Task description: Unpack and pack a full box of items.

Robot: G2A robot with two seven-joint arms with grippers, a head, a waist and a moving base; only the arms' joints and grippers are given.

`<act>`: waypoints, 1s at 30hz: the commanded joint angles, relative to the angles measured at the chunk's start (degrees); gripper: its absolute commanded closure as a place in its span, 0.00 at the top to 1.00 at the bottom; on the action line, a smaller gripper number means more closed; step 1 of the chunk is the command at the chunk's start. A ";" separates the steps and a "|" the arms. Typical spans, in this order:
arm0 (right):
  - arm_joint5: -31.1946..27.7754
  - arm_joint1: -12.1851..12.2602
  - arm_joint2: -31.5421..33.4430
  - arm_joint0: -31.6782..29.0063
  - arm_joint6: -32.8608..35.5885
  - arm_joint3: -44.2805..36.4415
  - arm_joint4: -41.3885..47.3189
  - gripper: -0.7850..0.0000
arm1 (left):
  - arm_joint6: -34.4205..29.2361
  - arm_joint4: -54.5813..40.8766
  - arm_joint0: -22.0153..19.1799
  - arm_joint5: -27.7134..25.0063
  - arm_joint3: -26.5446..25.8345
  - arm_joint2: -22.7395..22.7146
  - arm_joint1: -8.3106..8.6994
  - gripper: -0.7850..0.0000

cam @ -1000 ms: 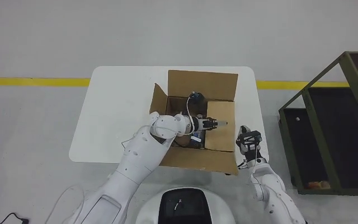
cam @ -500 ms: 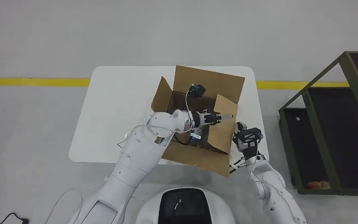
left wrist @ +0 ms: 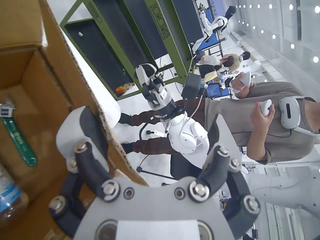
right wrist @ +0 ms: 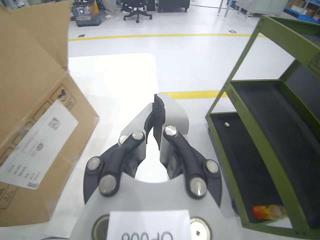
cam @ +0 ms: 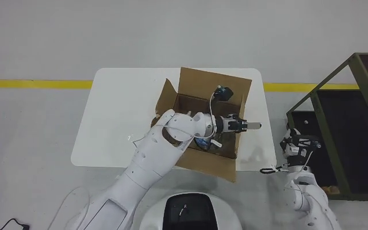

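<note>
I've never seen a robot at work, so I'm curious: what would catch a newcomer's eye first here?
An open cardboard box sits on the white table, with a green wrench and a jar inside. The left gripper is stretched across it, open, astride the edge of one side flap. The right gripper hangs shut off the table's side, next to a green shelf cart.
</note>
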 commanded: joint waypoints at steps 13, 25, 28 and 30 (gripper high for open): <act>4.25 0.23 8.10 -2.60 2.16 -2.94 1.23 0.00 | 4.02 -3.14 -6.20 -3.25 12.69 12.41 -6.04 1.00; 3.65 -0.11 7.93 -3.47 2.46 -4.34 1.41 0.00 | 5.51 1.11 -8.93 1.05 19.48 16.32 -8.96 1.00; 2.76 -0.21 7.85 -3.42 2.66 -4.57 2.62 0.09 | 5.89 0.75 -9.11 0.61 19.72 15.56 -9.07 1.00; 1.86 -0.28 7.99 -3.44 3.07 -5.00 4.16 0.32 | 5.86 0.89 -9.52 0.01 18.98 14.50 -8.79 1.00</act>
